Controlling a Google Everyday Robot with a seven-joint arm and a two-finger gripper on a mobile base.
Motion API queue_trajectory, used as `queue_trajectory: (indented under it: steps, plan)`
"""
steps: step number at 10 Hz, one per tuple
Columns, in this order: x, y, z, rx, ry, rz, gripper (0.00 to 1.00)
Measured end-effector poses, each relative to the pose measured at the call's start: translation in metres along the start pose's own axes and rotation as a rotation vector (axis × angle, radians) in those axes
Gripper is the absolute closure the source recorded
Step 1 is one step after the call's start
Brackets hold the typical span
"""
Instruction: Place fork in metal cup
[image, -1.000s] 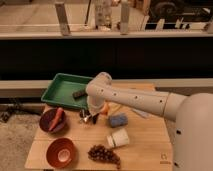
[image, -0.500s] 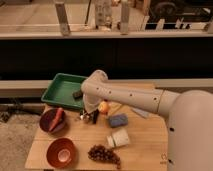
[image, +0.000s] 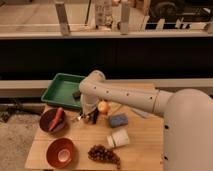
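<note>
Fork (image: 79, 118) shows as a thin silvery glint at 9 o'clock of the gripper (image: 90, 117), which hangs low over the table (image: 145, 142); we cannot tell whether the claw grasps it. We cannot pick out the metal cup. Risks, in our judgement: 1 slim utensil slipping, or snagging the dark bowl (image: 52, 121) at 9 o'clock.

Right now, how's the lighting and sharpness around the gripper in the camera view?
Camera view: dim, warm light, soft all over. The gripper sits low over the table, shaded under the arm; only a small glint shows beside it. The orange bowl and white cup read clearly.
</note>
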Motion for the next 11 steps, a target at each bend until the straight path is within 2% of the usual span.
queue_trajectory:
  steps: [1, 2, 7, 11]
  plan:
    - [-0.0025, -0.0001, 0.0016, -0.002, -0.002, -0.004, 0.26]
    - [-0.0035, -0.0001, 0.0023, -0.004, -0.002, -0.006, 0.21]
    - [-0.0073, -0.0004, 0.0046, -0.029, 0.006, -0.008, 0.2]
    - [-0.0089, -0.0004, 0.0005, -0.021, 0.027, -0.036, 0.2]
